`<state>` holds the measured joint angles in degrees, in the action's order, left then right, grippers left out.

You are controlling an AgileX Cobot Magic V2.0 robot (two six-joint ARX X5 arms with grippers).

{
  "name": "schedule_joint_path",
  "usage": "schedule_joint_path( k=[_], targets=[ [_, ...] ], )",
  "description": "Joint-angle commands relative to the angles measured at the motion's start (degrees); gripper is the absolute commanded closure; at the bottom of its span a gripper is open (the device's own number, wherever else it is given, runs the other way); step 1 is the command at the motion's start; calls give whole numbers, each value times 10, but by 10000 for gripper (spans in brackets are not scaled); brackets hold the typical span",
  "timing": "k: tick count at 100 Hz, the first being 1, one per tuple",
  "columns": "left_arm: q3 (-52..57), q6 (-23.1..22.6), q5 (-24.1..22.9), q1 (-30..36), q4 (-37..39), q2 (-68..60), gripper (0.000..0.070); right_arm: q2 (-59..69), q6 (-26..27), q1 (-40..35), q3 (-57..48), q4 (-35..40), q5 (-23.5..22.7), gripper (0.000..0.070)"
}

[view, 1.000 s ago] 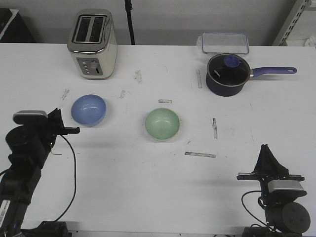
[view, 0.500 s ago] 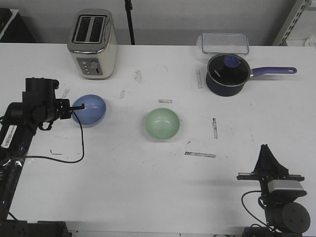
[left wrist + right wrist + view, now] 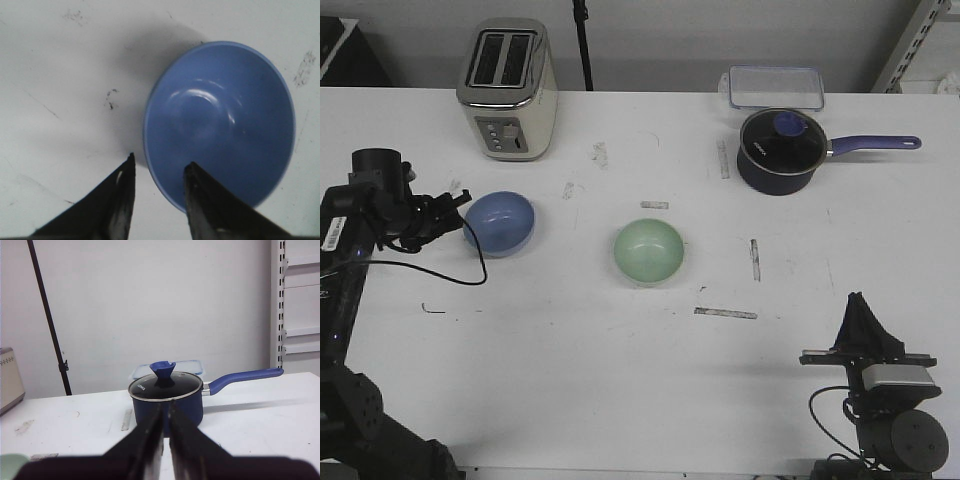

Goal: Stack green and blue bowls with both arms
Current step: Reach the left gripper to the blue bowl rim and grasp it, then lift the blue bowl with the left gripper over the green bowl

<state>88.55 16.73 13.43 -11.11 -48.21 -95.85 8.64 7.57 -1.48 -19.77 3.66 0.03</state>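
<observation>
Left gripper [image 3: 156,172], having lowered and turned at the table's left, now straddles the blue bowl's [image 3: 499,223] rim with parted jaws, not yet clamped. Green bowl [image 3: 648,251] sits mid-table. Right gripper [image 3: 165,412], parked, is nearly closed on nothing.

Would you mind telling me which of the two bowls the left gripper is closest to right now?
The blue bowl. The left gripper is open at its rim, one finger over the inside, while the green bowl sits apart near the table's middle.
</observation>
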Motion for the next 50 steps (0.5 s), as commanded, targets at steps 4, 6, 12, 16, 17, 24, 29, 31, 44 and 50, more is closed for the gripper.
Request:
schedule_joint_path(
  k=[4,6,12,16,17,24,29,31,44,50],
  targets=[
    [12,5,-1,-4,7,-30,381,-1,5,0,-2,-6,0,689],
    [12,5,-1,-4,8,-34,355,-1,5,0,-2,-6,0,689],
    [12,4,-1,-4,12,-47,308,-1,5,0,-2,-6,0,689],
    [12,4,-1,-4,16,-54,300,-1,5,0,-2,-6,0,688],
    [12,4,-1,-4,16,-56,300,-1,5,0,-2,-6,0,688],
    [12,5,0,-4,22,-69,300,-1,5,0,-2,-6,0,688],
    [12,4,0,-3,27,-78,300,-1,5,0,-2,-6,0,689],
    [12,5,0,-3,29,-81,300,-1,5,0,-2,-6,0,689],
    [12,4,-1,0,35,-102,305,-1,5,0,-2,-6,0,689],
    [12,4,-1,4,33,-111,378,-1,5,0,-2,-6,0,689]
  ],
)
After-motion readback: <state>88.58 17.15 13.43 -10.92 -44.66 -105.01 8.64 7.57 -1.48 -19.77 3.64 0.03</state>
